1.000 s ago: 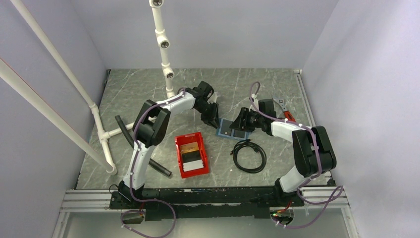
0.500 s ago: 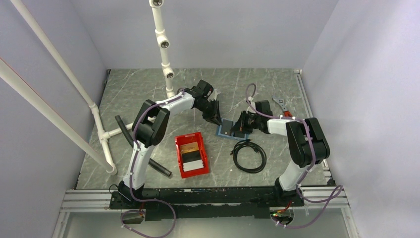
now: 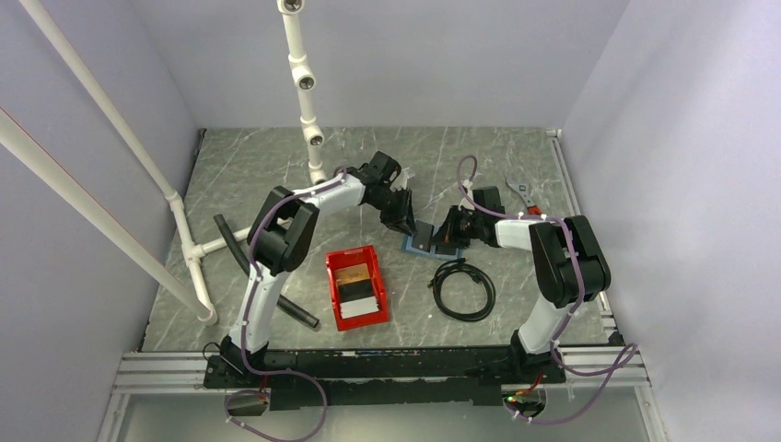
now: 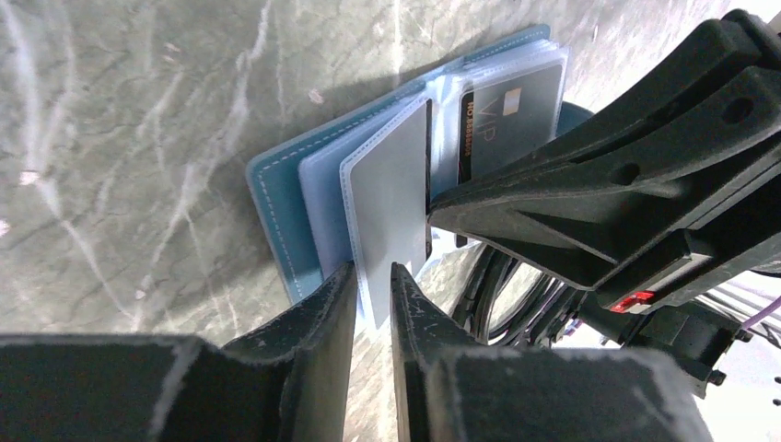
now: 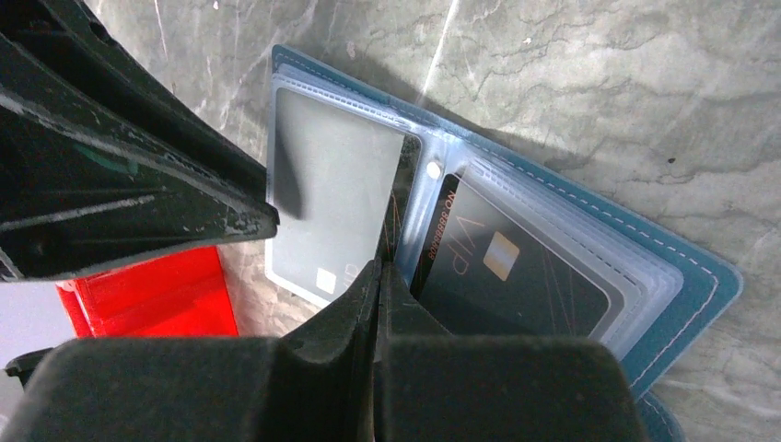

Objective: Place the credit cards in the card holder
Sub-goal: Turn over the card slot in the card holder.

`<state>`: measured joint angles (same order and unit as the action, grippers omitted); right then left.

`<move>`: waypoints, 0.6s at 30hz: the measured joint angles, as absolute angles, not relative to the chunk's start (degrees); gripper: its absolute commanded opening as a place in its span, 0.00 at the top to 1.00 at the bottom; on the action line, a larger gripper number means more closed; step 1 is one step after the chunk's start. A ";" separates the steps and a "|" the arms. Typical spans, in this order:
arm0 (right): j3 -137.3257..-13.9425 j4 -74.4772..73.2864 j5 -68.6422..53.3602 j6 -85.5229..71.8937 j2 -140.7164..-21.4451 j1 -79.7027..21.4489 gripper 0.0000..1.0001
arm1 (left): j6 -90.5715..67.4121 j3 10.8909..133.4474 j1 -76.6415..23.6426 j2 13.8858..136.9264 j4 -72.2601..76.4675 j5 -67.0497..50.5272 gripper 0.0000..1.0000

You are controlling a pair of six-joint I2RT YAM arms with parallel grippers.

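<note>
Left pincer (image 4: 373, 273) — barely parted — straddles the card holder (image 4: 276, 193); right pincer (image 5: 378, 269) clenched on it.

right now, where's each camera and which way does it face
Top external: above and behind, looking down on the marble table; both arms show.
Left wrist: on the left arm, looking past its jaws at the open blue folding card holder.
Right wrist: on the right arm, its jaws facing that holder from the opposite side.
Both wrists see the dark VIP card.
</note>
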<state>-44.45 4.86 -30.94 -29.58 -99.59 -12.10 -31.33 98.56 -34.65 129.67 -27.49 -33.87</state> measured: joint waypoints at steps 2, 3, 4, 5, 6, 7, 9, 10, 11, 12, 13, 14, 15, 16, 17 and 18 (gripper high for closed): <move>-44.47 4.86 -30.89 -29.63 -99.59 -12.10 1.00 | -31.33 98.56 -35.11 129.67 -27.49 -33.82 0.75; -44.47 4.86 -30.85 -29.63 -99.59 -12.10 1.00 | -31.31 98.56 -35.35 129.67 -27.51 -33.78 0.74; -44.47 4.86 -30.76 -29.63 -99.59 -12.10 1.00 | -31.29 98.56 -35.57 129.67 -27.49 -33.71 0.73; -44.49 4.86 -30.72 -29.65 -99.59 -12.10 1.00 | -31.22 98.56 -35.79 129.62 -27.51 -33.54 0.74; -44.51 4.86 -30.70 -29.63 -99.59 -12.10 1.00 | -31.16 98.56 -35.99 129.58 -27.57 -33.34 0.75; -44.51 4.86 -30.65 -29.63 -99.63 -12.10 1.00 | -31.16 98.56 -36.14 129.54 -27.62 -33.21 0.77; -44.51 4.86 -30.65 -29.63 -99.63 -12.10 1.00 | -31.20 98.54 -36.40 129.29 -27.59 -33.15 0.81; -44.51 4.89 -30.65 -29.65 -99.63 -12.10 1.00 | -31.24 98.50 -36.51 129.16 -27.51 -33.17 0.81; -44.51 4.89 -30.65 -29.65 -99.63 -12.10 1.00 | -31.27 98.48 -36.62 129.03 -27.35 -33.17 0.81; -44.51 4.89 -30.65 -29.65 -99.63 -12.10 1.00 | -31.35 98.48 -36.75 128.95 -27.20 -33.19 0.81; -44.51 4.91 -30.65 -29.65 -99.63 -12.10 1.00 | -31.38 98.48 -36.86 128.92 -27.11 -33.23 0.80; -44.53 4.91 -30.65 -29.63 -99.63 -12.10 1.00 | -31.44 98.48 -36.97 128.84 -26.98 -33.30 0.79; -44.58 4.86 -30.68 -29.63 -99.63 -12.10 0.99 | -31.75 98.48 -37.12 128.79 -26.70 -33.43 0.78; -44.64 4.80 -30.68 -29.63 -99.63 -12.10 0.92 | -32.14 98.48 -37.28 128.73 -26.41 -33.63 0.77; -44.69 4.71 -30.65 -29.63 -99.53 -12.10 0.85 | -32.36 98.48 -37.45 128.70 -26.06 -33.85 0.75; -44.71 4.40 -30.55 -29.67 -99.24 -12.08 0.79 | -32.58 98.48 -37.69 128.62 -25.67 -34.13 0.74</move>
<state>-44.71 4.40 -30.55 -29.67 -99.24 -12.08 -32.58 98.48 -37.69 128.62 -25.67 -34.13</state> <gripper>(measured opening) 0.059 0.227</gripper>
